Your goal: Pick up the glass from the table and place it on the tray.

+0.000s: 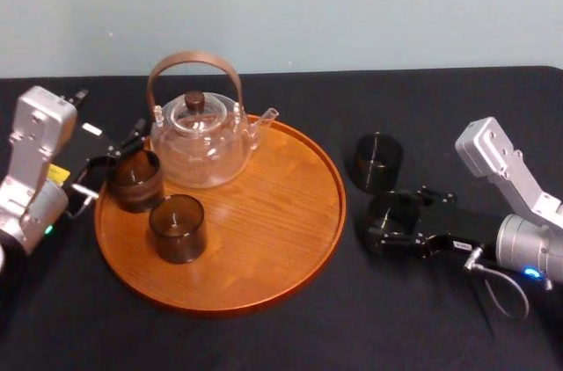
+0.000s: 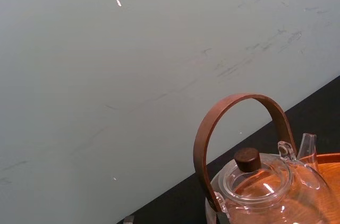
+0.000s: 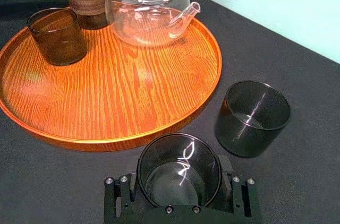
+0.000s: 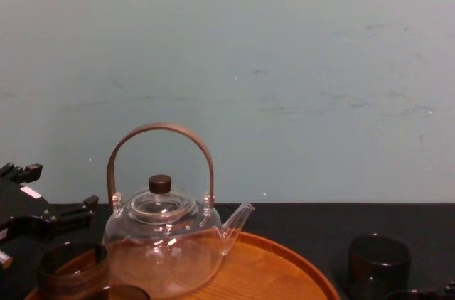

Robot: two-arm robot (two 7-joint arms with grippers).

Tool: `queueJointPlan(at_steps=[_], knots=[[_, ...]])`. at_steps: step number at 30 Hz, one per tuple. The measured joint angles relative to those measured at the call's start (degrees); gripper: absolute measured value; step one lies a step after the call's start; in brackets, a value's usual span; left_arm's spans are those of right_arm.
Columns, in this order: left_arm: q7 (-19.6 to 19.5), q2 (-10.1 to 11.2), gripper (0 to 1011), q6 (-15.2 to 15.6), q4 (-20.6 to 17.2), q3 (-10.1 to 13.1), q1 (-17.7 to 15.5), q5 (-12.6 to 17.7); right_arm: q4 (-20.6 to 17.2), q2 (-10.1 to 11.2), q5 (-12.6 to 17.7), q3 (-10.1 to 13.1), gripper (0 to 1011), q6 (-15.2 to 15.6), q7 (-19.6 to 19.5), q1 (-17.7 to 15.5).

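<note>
A dark smoked glass [image 3: 179, 173] stands on the black table just right of the tray, and my right gripper [image 3: 179, 182] is open around it, one finger on each side; the same glass [image 1: 393, 215] sits in that gripper [image 1: 391, 221] in the head view. The round orange-brown wooden tray [image 1: 290, 239] holds a glass teapot [image 1: 198, 147] and two dark glasses, one near the left rim [image 1: 135, 179] and one nearer the front [image 1: 177, 228]. My left gripper [image 1: 98, 164] is at the tray's left edge, close beside the glass near the rim.
Another dark glass [image 1: 378, 160] stands on the table just behind the one between my right gripper's fingers, close to the tray's right rim [image 3: 251, 118]. The teapot's spout [image 3: 186, 14] points toward that side. The tray's right half [image 3: 133, 86] is bare wood.
</note>
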Motion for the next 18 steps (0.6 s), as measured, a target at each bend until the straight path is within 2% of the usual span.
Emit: queueJointPlan(at_steps=[14, 18], knots=[[0.0, 0.0, 1001, 0.0, 0.0, 0.0, 0.0, 0.0, -0.1, 0.1, 0.1, 0.1, 904, -0.1, 0.0, -0.1], [0.0, 0.0, 1001, 0.0, 0.0, 0.0, 0.0, 0.0, -0.8, 0.5, 0.4, 0.7, 904, -1.2, 0.2, -0.4]])
